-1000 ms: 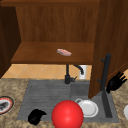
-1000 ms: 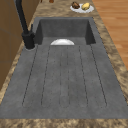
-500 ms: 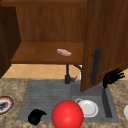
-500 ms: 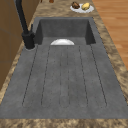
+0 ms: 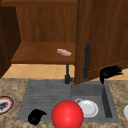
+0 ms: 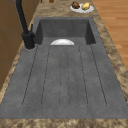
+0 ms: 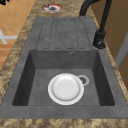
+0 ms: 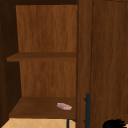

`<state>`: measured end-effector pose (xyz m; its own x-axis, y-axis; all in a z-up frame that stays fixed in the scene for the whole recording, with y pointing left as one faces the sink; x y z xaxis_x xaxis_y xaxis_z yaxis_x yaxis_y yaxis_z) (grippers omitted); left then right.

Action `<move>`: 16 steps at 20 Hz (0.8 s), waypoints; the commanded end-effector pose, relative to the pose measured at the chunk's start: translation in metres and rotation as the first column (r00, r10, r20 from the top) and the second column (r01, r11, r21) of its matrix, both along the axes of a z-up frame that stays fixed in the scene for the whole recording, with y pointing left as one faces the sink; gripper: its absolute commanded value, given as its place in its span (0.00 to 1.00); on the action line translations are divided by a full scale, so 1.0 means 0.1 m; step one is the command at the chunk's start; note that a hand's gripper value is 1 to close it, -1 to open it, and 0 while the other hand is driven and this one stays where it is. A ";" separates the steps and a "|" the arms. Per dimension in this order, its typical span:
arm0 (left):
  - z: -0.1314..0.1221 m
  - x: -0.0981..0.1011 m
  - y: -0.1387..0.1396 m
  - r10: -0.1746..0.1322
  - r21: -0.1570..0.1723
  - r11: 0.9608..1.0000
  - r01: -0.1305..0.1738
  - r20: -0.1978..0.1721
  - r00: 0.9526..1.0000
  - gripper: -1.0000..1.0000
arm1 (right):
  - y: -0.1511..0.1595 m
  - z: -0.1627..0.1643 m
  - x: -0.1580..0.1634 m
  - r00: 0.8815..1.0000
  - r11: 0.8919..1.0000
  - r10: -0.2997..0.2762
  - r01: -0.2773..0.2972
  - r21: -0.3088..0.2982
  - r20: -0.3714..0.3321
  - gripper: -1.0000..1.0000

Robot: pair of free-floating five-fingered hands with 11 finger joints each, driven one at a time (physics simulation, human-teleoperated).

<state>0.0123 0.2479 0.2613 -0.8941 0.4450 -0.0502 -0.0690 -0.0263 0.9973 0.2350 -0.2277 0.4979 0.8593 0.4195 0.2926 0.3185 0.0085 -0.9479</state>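
Right hand (image 5: pixel 110 72), fingers spread wide and holding nothing, hangs at 4 o'clock of the cabinet door handle (image 5: pixel 86 61), just beside the open door (image 5: pixel 102 37). Left hand (image 5: pixel 35 116), fingers curled on nothing, sits at 9 o'clock of the red ball (image 5: pixel 67 114); white plate (image 7: pixel 65 88) lies in the sink basin (image 7: pixel 37 77).

White plate (image 7: pixel 65 88) in sink (image 7: pixel 37 62); red ball (image 5: pixel 67 114) nearby.

Even, diffuse illumination, no visible light source. Soft, faint shading only: dark inside the left wall of the open cabinet (image 5: pixel 10 37), darker along the inner walls of the sink basin (image 7: pixel 20 80). No hard cast shadows. Mild sheen on the white plate (image 7: pixel 65 88), no real glare. Softly shaded red on the red ball (image 5: pixel 67 114). No edge distortion; uniform softness near and far.
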 end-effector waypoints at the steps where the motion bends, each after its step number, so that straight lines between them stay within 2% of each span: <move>1: 0.00 0.00 0.00 0.000 0.000 1.000 0.000 0.000 1.000 0.50 | 0.13 0.00 0.21 0.998 0.998 -0.068 0.068 -0.008 0.000 0.00; 8: 0.00 0.00 0.00 0.000 0.000 1.000 0.000 0.000 1.000 0.50 | 0.48 -0.06 0.40 0.989 0.988 -0.149 0.149 -0.041 0.004 0.00; 16: 0.00 0.00 0.00 0.000 0.000 1.000 0.000 0.000 1.000 0.50 | 0.66 -0.10 0.84 0.957 0.953 -0.289 0.291 -0.085 0.034 0.00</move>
<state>0.0123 0.2479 0.2613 -0.8941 0.4450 -0.0502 -0.0690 -0.0263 0.9973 0.2971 -0.1724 0.4908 0.9369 0.2101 0.2795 0.3124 -0.1440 -0.9390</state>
